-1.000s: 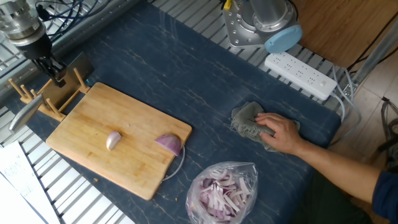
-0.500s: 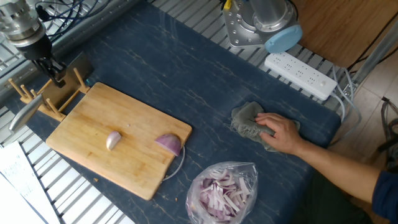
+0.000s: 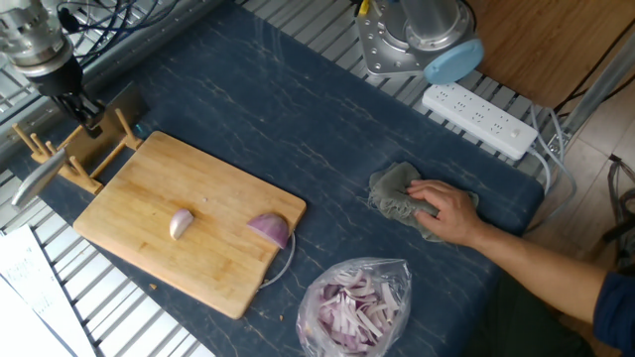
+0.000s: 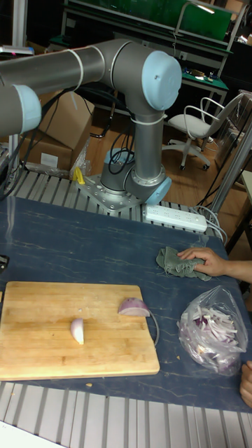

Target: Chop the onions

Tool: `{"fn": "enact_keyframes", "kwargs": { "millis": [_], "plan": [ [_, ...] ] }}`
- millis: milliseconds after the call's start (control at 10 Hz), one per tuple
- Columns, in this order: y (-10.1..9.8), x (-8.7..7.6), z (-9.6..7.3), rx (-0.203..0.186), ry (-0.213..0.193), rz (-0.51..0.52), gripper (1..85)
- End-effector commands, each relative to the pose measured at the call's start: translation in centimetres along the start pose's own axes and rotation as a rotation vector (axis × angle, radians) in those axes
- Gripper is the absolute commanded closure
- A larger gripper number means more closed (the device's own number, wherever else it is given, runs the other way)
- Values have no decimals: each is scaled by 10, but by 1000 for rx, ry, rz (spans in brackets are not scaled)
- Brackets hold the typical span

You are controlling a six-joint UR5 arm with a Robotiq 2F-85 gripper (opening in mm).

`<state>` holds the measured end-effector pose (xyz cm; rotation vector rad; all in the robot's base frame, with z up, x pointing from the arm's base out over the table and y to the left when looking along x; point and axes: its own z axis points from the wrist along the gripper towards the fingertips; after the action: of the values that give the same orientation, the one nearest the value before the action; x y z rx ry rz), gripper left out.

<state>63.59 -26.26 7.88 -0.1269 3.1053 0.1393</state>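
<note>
Two onions lie on the wooden cutting board [image 3: 198, 178] [image 4: 42, 315]: a small pale pink-white wedge [image 3: 181, 224] [image 4: 78, 330] near its middle and a larger glossy purple half-dome [image 3: 269, 230] [image 4: 133, 306] at its right edge. At the far left, above the board, my gripper [image 3: 85, 111] is over a wooden rack [image 3: 74, 159]. Its black fingers are closed on a knife [image 3: 38, 181], whose silver end sticks out to the lower left. The tall fixed view shows the arm but leaves the gripper out of frame on the left.
A clear bag of sliced onion strips [image 3: 357, 302] [image 4: 210, 329] sits right of the board. A person's hand [image 3: 444, 210] [image 4: 206, 262] rests on a grey cloth [image 3: 395, 190]. A white power strip [image 3: 479, 119] and the robot base [image 3: 407, 40] stand at the back.
The knife and my gripper have shifted slightly to the left at the rack. The onions, the bag and the hand have stayed put.
</note>
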Motion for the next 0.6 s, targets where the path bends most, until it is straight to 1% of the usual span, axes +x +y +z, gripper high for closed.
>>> {"fn": "enact_keyframes", "kwargs": {
  "millis": [0, 100, 200, 300, 400, 500],
  "plan": [
    [0, -6, -28, 63, -7, -34, 847],
    [1, -10, -42, 99, -17, -74, 847],
    [-1, -13, -60, 154, -20, -122, 847],
    [11, -12, -77, 164, -12, -131, 847],
    [19, -7, -95, 202, 5, -145, 847],
    [30, -3, -103, 209, 13, -155, 847]
  ]
}}
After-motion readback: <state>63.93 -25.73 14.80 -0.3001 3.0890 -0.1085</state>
